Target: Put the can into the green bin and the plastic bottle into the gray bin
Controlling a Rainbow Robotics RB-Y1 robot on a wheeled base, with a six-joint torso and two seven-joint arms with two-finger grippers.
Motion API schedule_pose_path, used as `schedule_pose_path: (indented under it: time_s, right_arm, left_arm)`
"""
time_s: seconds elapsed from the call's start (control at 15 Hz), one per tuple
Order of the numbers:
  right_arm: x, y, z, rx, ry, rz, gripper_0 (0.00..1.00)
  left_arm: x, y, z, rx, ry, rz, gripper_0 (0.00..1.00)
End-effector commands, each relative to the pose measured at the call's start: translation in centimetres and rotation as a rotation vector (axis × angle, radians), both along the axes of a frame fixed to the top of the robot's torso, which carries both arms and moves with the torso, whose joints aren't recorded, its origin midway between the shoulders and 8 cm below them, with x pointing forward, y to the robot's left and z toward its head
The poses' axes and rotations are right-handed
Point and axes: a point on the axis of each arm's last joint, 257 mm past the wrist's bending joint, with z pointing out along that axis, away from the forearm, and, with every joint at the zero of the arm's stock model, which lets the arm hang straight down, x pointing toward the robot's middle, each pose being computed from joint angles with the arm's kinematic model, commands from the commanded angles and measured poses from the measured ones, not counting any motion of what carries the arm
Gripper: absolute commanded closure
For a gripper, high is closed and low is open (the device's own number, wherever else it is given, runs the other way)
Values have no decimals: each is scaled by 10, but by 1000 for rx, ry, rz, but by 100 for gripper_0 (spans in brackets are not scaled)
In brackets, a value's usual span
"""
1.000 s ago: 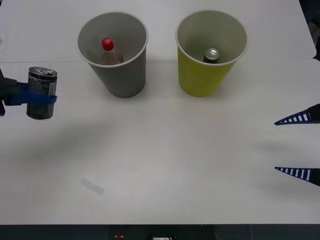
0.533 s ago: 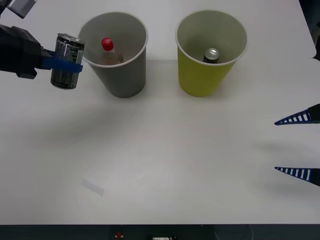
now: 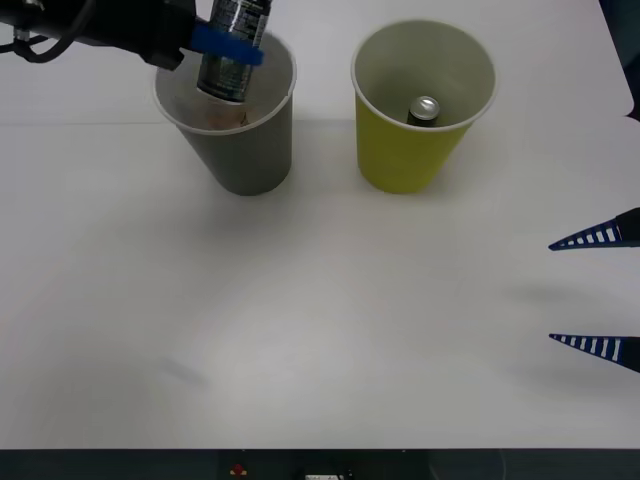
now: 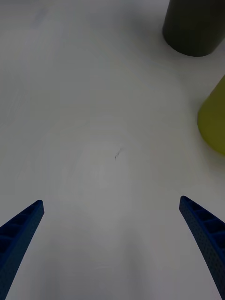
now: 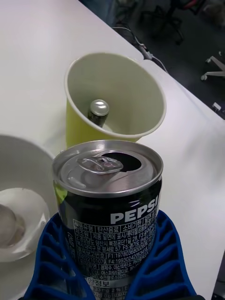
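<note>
Blue jaws of your left gripper [image 3: 228, 45] clamp the can [image 3: 232, 50] above the gray bin [image 3: 240, 150].
Another can sits inside the green bin [image 3: 405, 160] (right gripper [image 3: 597, 292] spread wide, empty, over the worktop [image 3: 330, 300]).

A broad white table [image 3: 330, 300] spreads under even, soft light, its surface matte with only faint shadows and a small dark scuff [image 4: 117, 153]. Past its far edge the room falls dark: a dim floor [image 5: 187, 42], a loose cable [image 5: 136, 40] trailing near the edge, and the wheeled bases of 2 office chairs [image 5: 168, 23].
</note>
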Motion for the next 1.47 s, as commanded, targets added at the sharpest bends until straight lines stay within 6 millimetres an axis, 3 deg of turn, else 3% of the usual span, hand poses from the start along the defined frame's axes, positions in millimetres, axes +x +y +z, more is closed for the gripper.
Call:
schedule_pose_path:
  time_s: [0.07,0.27,0.53,0.67,0.93,1.47]
  right_arm:
    - [0,0,0,0,0,0,0]
    - [0,0,0,0,0,0,0]
    - [0,0,0,0,0,0,0]
    - [0,0,0,0,0,0,0]
    - [0,0,0,0,0,0,0]
    - [0,0,0,0,0,0,0]
  left_arm:
    - [9,-39,12,40,-33,-31,100]
    - [14,-85,17,115,-80,-57,100]
    - [16,-128,11,209,-89,-94,100]
    - [19,-140,9,232,-78,-106,100]
    - [31,-159,-23,320,-26,-106,100]
    - [74,-204,-26,240,-76,-52,100]
